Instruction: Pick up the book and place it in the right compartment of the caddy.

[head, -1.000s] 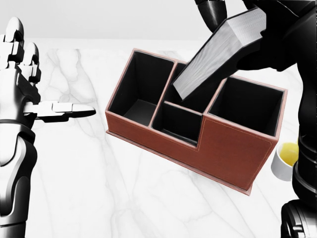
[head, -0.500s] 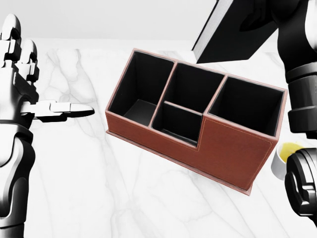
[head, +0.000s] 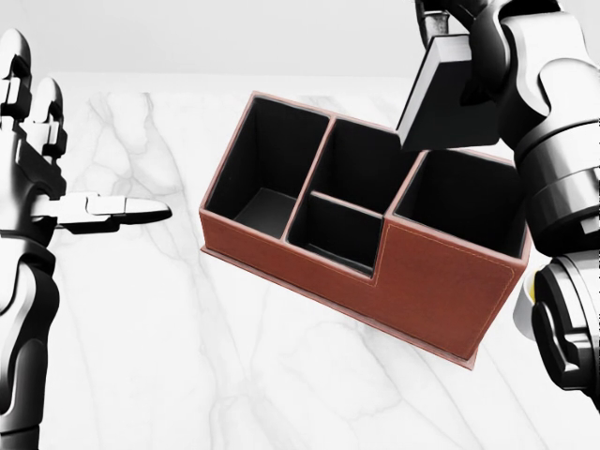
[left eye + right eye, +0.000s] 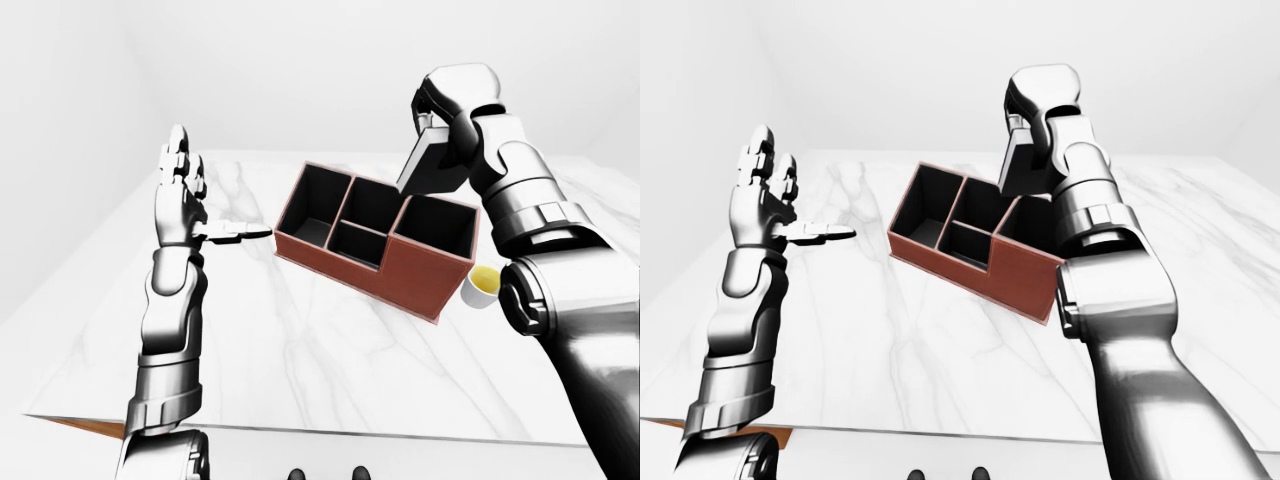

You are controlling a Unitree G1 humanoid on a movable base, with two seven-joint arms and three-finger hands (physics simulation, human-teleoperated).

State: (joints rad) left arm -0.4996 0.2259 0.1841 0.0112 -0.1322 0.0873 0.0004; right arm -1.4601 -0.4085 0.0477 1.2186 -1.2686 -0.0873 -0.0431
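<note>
The caddy [image 3: 441, 281] is brown leather with black insides and stands slantwise on the white marble table [image 3: 187, 356]. Its right compartment [image 3: 469, 202] is the widest and is empty. My right hand [image 3: 466, 52] is shut on the dark book [image 3: 441, 108]. It holds the book almost upright in the air, with the lower edge over the divider between the middle and right compartments. The book does not touch the caddy. My left hand [image 3: 47, 178] is open and empty, raised to the left of the caddy.
A white cup with yellow contents [image 4: 481, 287] stands just right of the caddy, partly hidden by my right arm in the head view. The table's near edge [image 4: 300, 432] runs along the bottom of the left-eye view.
My right hand lifted the book out of its slant over the middle compartments. It turned the book more upright and shifted it right, toward the right compartment. The left hand and caddy stayed put.
</note>
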